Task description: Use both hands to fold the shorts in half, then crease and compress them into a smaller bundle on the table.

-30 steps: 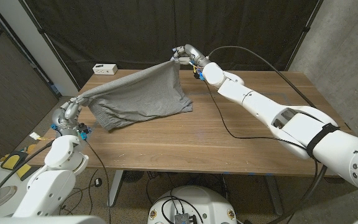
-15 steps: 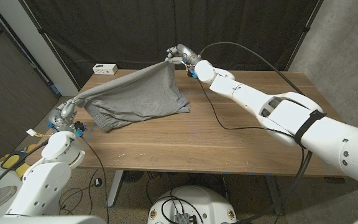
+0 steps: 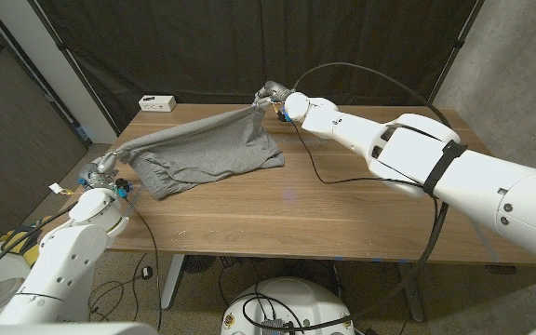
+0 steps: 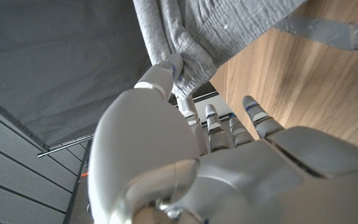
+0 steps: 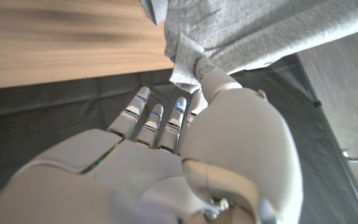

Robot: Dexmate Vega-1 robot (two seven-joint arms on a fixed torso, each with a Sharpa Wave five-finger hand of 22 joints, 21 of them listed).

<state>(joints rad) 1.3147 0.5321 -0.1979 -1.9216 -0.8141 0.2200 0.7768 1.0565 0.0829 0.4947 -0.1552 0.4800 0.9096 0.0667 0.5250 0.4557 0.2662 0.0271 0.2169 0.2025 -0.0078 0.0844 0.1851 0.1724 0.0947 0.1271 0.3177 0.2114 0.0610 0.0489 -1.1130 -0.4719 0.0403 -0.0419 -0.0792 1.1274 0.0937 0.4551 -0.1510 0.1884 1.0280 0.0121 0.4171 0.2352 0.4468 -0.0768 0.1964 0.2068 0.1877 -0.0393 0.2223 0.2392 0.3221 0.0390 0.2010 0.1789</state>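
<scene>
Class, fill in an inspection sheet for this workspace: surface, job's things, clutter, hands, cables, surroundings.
Surface: wooden table, plank top.
Job's things: grey fabric shorts, stretched between both hands, lower part draped on the table, not yet folded.
Clutter: small white box at the table's far left corner.
Hands: left hand pinches one end of the shorts off the table's left edge; right hand pinches the other end above the far side.
Cables: black cable hanging from the right arm across the table; more on the floor.
Surroundings: dark curtain behind the table.
</scene>
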